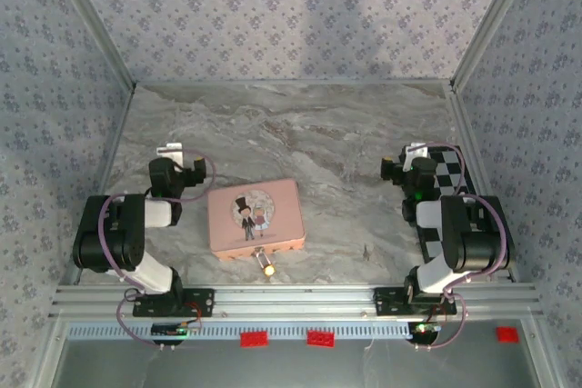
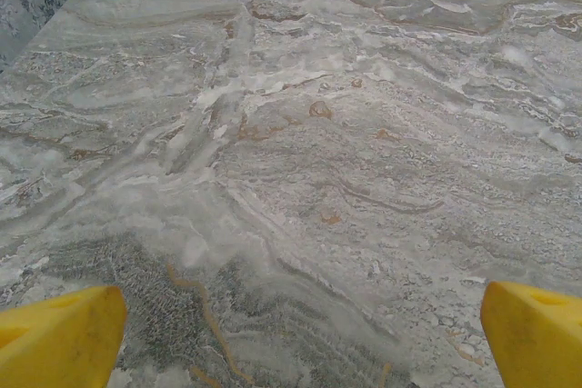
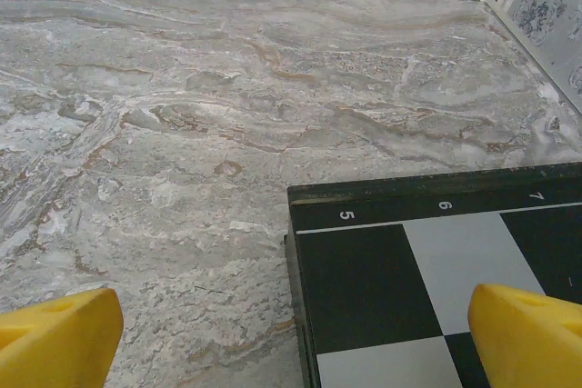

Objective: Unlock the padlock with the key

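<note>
The small brass-gold padlock (image 1: 266, 267) lies on the marble table at the front edge of a pink box (image 1: 253, 215), near its middle. The key (image 1: 367, 250), a tiny dark sliver, lies on the table to the right of the box. My left gripper (image 1: 173, 154) hovers left of the box, pointing away from me. In the left wrist view the left gripper (image 2: 300, 338) is open, its yellow fingertips (image 2: 59, 338) wide apart over bare marble. My right gripper (image 1: 411, 154) sits at the right; in the right wrist view the right gripper (image 3: 291, 338) is open over a board's corner.
A black-and-white checkerboard (image 3: 436, 270) lies along the right side under the right arm, also seen from above as the checkerboard (image 1: 455, 179). Patterned walls enclose the table on three sides. An aluminium rail (image 1: 291, 297) runs along the near edge.
</note>
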### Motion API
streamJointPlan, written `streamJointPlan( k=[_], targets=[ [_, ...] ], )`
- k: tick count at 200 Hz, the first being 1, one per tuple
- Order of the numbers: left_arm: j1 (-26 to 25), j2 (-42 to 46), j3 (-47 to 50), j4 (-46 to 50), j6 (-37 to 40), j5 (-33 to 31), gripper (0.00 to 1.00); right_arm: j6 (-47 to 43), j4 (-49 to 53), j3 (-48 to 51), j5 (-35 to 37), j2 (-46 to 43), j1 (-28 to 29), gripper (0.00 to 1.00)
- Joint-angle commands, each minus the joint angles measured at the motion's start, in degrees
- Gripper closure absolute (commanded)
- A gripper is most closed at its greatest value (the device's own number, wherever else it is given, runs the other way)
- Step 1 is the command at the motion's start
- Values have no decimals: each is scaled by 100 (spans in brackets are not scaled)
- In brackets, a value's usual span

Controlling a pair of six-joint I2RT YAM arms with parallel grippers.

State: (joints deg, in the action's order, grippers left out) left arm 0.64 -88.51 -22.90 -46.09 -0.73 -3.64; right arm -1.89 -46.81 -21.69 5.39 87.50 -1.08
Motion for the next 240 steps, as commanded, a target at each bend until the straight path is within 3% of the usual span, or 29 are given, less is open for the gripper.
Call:
streamJointPlan(
  k=[1, 240],
  targets=[
    [24, 62, -109, -4, -76, 105, 0, 75, -22, -53, 59, -5, 20, 1],
    [-11, 70, -72, -49, -28, 76, 0, 67, -119, 23, 22, -71, 12, 1]
  ],
)
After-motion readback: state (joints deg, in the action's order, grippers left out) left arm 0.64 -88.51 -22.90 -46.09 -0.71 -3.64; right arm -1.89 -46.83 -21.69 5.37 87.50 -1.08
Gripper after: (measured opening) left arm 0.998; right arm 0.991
